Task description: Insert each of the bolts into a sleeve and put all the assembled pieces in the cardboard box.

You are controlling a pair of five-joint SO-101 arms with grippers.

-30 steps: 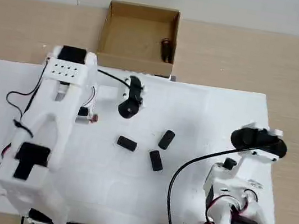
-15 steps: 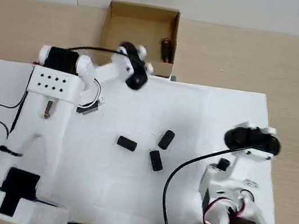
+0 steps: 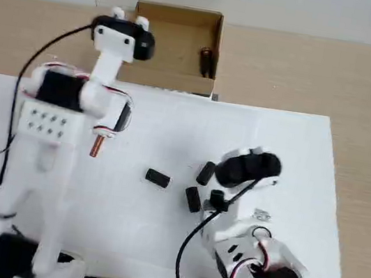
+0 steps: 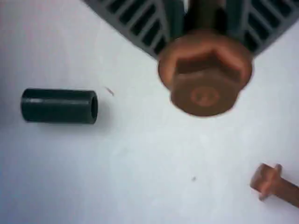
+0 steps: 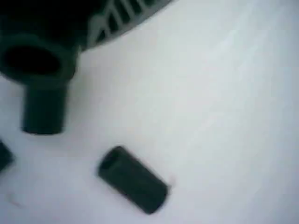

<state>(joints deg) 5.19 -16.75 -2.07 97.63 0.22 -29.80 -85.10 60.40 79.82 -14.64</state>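
While the left gripper [image 4: 204, 16] pinches a copper-coloured hex-head bolt [image 4: 204, 77] by its shank, head out past the jaw tips, a black cylindrical sleeve [image 4: 59, 106] lies on the white paper sheet [image 4: 140, 177] to one side of those jaws. A second copper bolt [image 4: 273, 184] lies to the other side. The right gripper [image 3: 213, 186] has another black sleeve [image 5: 43, 93] right at its jaws; I cannot tell whether it grips it. A third black sleeve [image 5: 133, 179] lies nearby. Well beyond the left jaws, the brown cardboard box [image 3: 168, 78] holds one assembled piece [image 3: 206, 59].
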